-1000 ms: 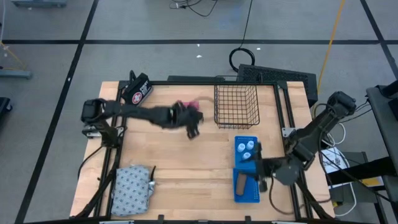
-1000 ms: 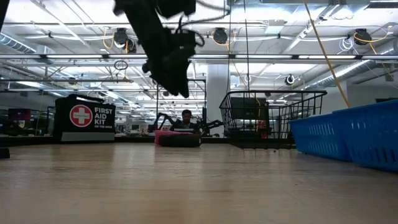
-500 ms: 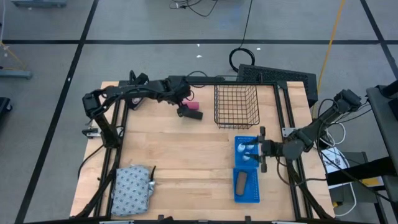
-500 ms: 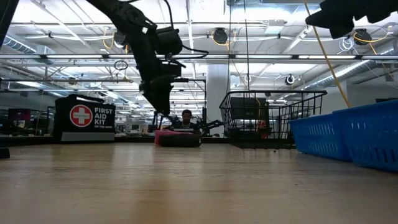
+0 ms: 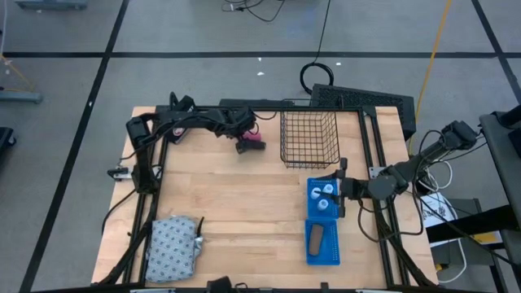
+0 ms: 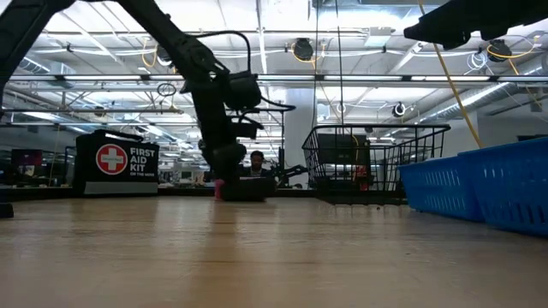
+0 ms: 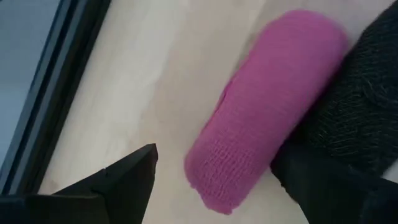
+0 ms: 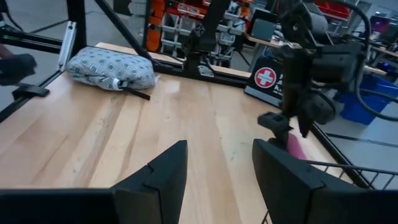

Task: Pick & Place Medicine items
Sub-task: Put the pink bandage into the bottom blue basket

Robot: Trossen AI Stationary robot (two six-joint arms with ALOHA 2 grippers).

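Pink piece (image 7: 267,106): oblong, knitted-looking, rounded at the ends, flat on the wooden surface (image 5: 244,203) in the upper middle of the high view, just left of the wire basket (image 5: 308,138). Black piece (image 7: 357,118) touching its side, same coarse weave. Left gripper (image 5: 242,142) down over the pair, fingers (image 7: 118,183) spread wide, one on each side of the two pieces, holding nothing.

Grey-white patterned pouch (image 5: 173,248): one, soft and lumpy, lower left of the high view. White round bottles (image 5: 322,195): three, clustered in the upper blue tray (image 5: 311,244) right of centre. Brown oblong piece (image 5: 316,238): one, lying in the lower blue tray. One black first-aid case (image 6: 116,162) with a red-and-white cross emblem, at the far left edge.

Right gripper (image 5: 342,189) just right of the bottles, raised above their tray, fingers (image 8: 155,180) parted and empty.
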